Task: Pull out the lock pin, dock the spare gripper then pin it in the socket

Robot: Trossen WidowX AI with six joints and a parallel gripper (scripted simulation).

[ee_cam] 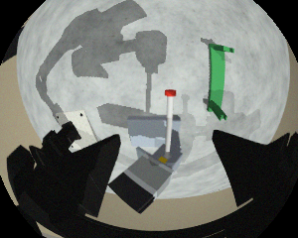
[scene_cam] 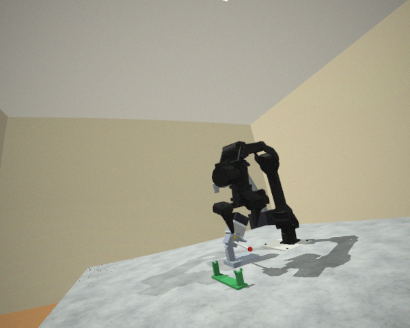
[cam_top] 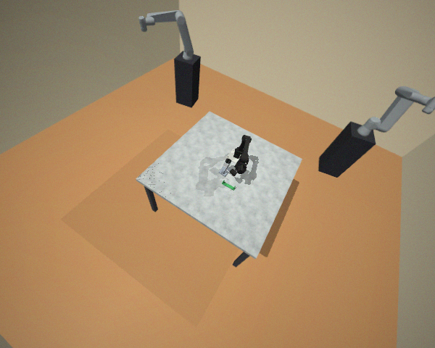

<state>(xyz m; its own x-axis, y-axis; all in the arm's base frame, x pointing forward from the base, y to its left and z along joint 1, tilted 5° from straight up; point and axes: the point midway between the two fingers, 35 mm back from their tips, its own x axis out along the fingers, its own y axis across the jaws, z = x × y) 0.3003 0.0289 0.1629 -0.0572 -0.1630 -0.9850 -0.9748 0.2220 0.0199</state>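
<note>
fingers [scene_cam: 242, 227] spread wide, gripping nothing; red-tipped pin [scene_cam: 243, 246] [ee_cam: 169, 121] juts from mount [scene_cam: 229, 251] [ee_cam: 154, 131].

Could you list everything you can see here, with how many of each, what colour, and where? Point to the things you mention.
Table [cam_top: 195, 149] [scene_cam: 162, 300]: one, mottled pale grey, centre of the room.
Green stand [cam_top: 229, 185] [scene_cam: 226, 281] [ee_cam: 217, 74]: one, green, on the table in front of the mount.
Mount [cam_top: 223, 172] [scene_cam: 240, 260] [ee_cam: 151, 131]: one, light blue-grey, on the table.
Pin [scene_cam: 250, 249] [ee_cam: 169, 119]: one, white with a red head, sticking out of the mount's upper part.
Spare gripper [scene_cam: 240, 224] [ee_cam: 168, 138]: one, grey and black, at the mount's top.
Background arms: two, grey, on dark pedestals beyond the table.
Robot's arm [cam_top: 246, 149] [scene_cam: 276, 183]: one, black, on a white plate.
Robot's gripper [ee_cam: 168, 138]: one, black, open above the mount.
</note>
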